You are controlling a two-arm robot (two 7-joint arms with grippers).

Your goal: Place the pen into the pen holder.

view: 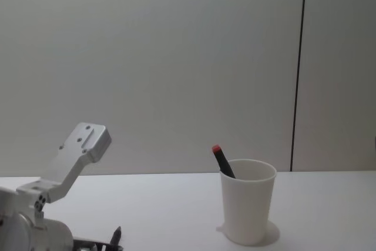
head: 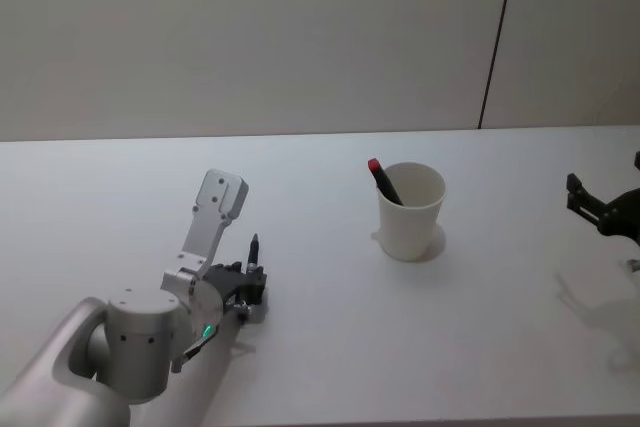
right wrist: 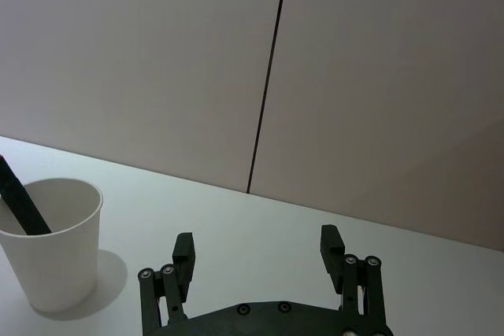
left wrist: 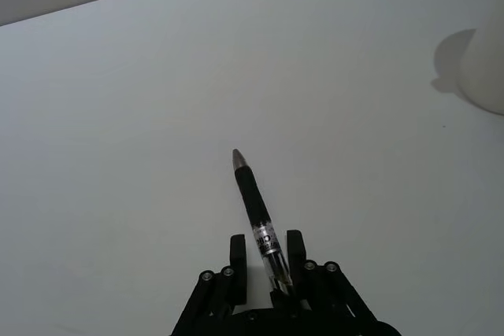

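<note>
- Nearest to us in the head view, at about 7 o'clock on the white table point(head: 420, 367), the left gripper point(head: 252, 282) is closed narrowly around the pen point(head: 254, 250).
- The left wrist view adds what the head view hides: the left gripper point(left wrist: 266, 243) has its fingers point(left wrist: 237, 251) close on either side of the pen point(left wrist: 253, 198), a dark barrel with a grey tip and a printed label at the grip.
- From the chest view we see only the pen's tip point(view: 116, 235), pointing upward at 7 o'clock beside the arm.
- The pen holder point(head: 410, 217) stands upright on the table near the centre, at about 2 o'clock from the left gripper and well apart from it.
- Already inside it, a red-capped pen point(head: 383, 179) leans toward 11 o'clock; the chest view shows the cap point(view: 217, 150) above the rim of the pen holder point(view: 247, 207).
- At 3 o'clock in the head view the right gripper point(head: 600, 209) hovers, apart from the cup.
- Its wrist view shows the right gripper point(right wrist: 257, 243) spread wide and empty, with the pen holder point(right wrist: 51, 261) off to the left.
- Farthest is a plain wall point(head: 250, 37) with a dark seam point(head: 497, 37).
</note>
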